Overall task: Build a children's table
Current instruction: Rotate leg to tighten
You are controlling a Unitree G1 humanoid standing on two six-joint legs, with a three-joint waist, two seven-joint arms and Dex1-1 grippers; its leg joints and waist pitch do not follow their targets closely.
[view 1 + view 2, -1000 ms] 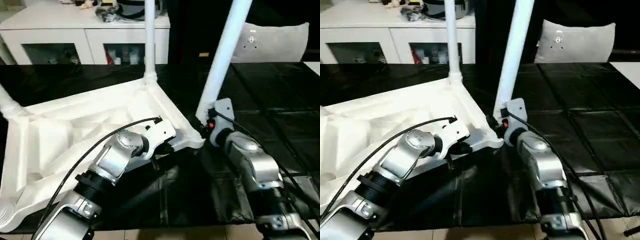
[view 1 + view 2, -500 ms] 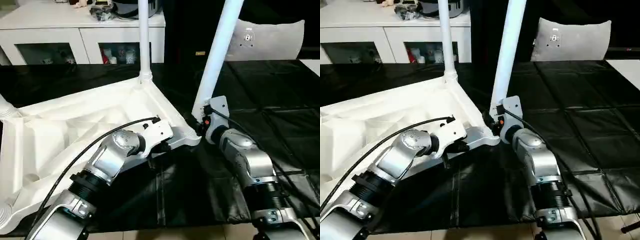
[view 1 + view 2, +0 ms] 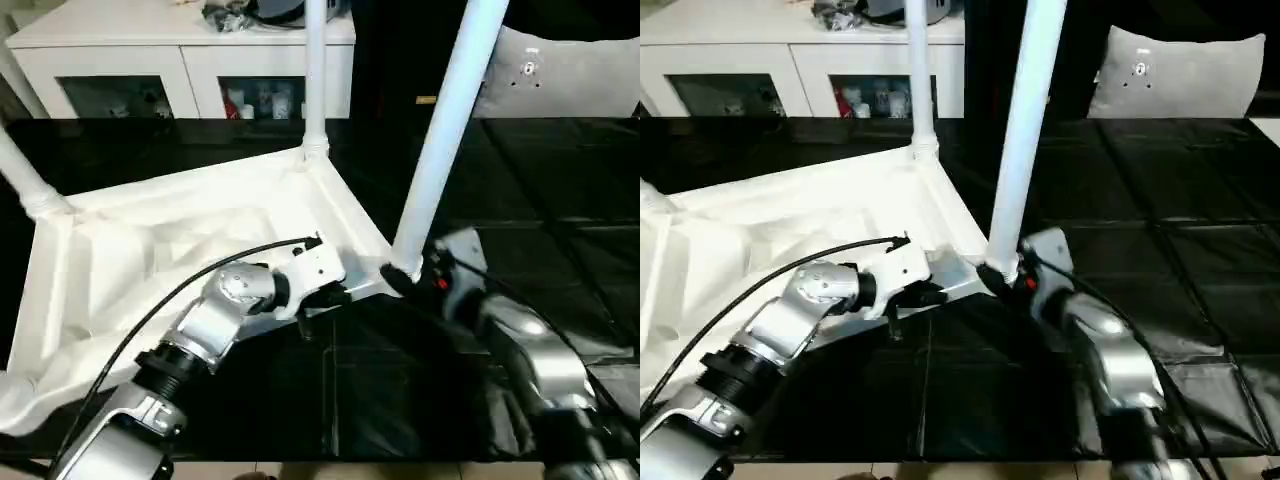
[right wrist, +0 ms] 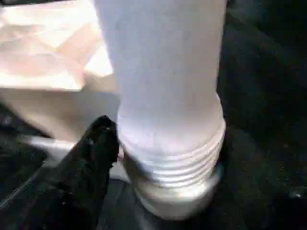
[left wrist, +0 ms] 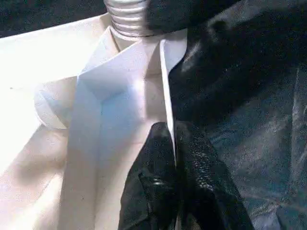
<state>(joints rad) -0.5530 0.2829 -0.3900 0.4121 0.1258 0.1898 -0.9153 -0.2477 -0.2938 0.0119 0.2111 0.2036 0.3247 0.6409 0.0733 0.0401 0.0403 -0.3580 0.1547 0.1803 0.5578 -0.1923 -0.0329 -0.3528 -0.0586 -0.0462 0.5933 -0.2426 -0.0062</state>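
Note:
The children's table lies upside down on the black mat, its white ribbed underside facing up. One leg stands in the far corner socket. Another leg stands in the near right corner, and a third rises at the left. My left gripper is shut on the thin rim of the top near that right corner. My right gripper sits at the base of the near right leg, open. One black finger lies beside the leg's threaded collar; the other is hidden.
A white cabinet with glass doors stands along the back, with small items on it. A grey cushion leans at the back right. The black mat stretches to the right of the table top.
The camera has shifted. My right gripper's jaws have widened at the leg's base and the arm has drawn back slightly. The left gripper keeps its grip on the rim.

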